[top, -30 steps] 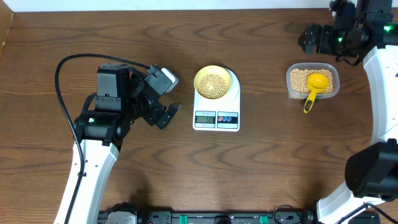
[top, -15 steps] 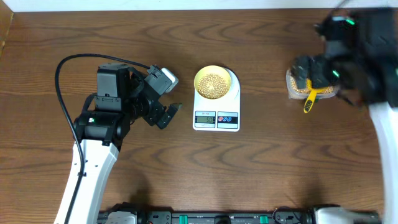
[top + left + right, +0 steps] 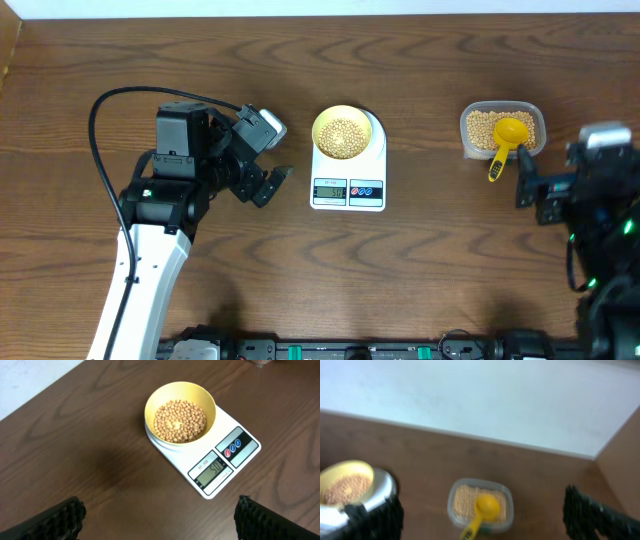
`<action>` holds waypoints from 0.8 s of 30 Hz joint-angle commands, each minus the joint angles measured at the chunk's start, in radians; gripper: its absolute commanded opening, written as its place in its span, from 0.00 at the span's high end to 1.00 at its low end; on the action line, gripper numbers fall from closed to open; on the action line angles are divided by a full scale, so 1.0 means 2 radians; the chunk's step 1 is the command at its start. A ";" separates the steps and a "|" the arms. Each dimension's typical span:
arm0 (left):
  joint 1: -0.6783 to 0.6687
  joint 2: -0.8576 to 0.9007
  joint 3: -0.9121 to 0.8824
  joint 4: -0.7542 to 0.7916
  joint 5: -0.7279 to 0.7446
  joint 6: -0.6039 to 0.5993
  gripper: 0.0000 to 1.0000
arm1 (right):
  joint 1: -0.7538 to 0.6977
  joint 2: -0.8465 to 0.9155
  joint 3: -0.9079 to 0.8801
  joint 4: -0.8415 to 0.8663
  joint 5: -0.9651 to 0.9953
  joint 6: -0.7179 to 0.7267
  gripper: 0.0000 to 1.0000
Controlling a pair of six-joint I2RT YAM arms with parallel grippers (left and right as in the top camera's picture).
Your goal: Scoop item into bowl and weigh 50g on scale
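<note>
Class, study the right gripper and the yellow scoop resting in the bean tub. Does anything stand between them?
Nothing visible does. The right gripper hangs open near the tub, and only bare table lies between it and the handle of the scoop.

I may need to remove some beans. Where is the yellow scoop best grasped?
By its handle, from above, jaws across its width. The yellow plastic scoop lies with its cup on the small tan beans in the clear rectangular plastic tub; the handle juts over the tub's front rim, clear on both sides.
</note>
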 commanded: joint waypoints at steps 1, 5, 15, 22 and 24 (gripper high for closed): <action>0.002 -0.002 -0.005 0.001 -0.003 -0.006 0.03 | -0.004 -0.042 -0.078 0.054 -0.007 -0.007 0.01; 0.002 -0.002 -0.005 0.001 -0.003 -0.006 0.03 | -0.004 -0.083 -0.181 0.167 -0.007 -0.007 0.01; 0.002 -0.002 -0.005 0.001 -0.003 -0.006 0.03 | 0.015 -0.148 -0.347 0.334 -0.007 -0.008 0.01; 0.002 -0.002 -0.005 0.001 -0.003 -0.006 0.03 | 0.031 -0.208 -0.398 0.338 -0.007 -0.007 0.01; 0.002 -0.002 -0.005 0.001 -0.003 -0.006 0.03 | 0.032 -0.222 -0.412 0.340 -0.007 -0.007 0.01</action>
